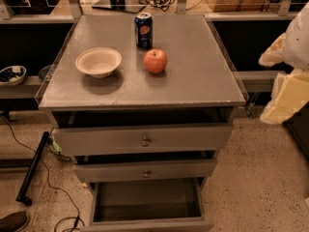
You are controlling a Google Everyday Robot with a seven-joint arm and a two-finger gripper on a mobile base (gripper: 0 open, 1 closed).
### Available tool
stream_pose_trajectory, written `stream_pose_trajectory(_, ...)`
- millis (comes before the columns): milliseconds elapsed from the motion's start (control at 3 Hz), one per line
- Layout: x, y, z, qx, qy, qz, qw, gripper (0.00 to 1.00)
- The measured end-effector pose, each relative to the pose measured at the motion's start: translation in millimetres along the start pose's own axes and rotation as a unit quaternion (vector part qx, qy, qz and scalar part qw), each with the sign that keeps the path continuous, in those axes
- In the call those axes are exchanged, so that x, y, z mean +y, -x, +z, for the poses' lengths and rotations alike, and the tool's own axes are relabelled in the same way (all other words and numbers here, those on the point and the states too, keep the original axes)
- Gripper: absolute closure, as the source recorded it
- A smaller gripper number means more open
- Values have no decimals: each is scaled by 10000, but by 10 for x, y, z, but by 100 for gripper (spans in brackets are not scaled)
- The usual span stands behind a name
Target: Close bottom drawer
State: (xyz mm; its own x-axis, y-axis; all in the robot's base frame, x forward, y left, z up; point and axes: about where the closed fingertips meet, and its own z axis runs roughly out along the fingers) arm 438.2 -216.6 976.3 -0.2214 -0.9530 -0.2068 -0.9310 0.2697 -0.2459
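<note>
The bottom drawer (145,199) is pulled far out at the cabinet's foot. Above it, the middle drawer (145,170) and top drawer (142,139) stick out slightly. On the cabinet top (203,81) sit a bowl (98,62), an apple (155,61) and, behind them, a soda can (143,30). The gripper (288,99) hangs to the right, clear of the cabinet, and its grip cannot be made out.
</note>
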Motion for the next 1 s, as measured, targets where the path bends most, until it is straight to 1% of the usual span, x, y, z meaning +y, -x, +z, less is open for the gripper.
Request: stream_pose_trajectory(1000,0,0,0,0,0,0,10000,93)
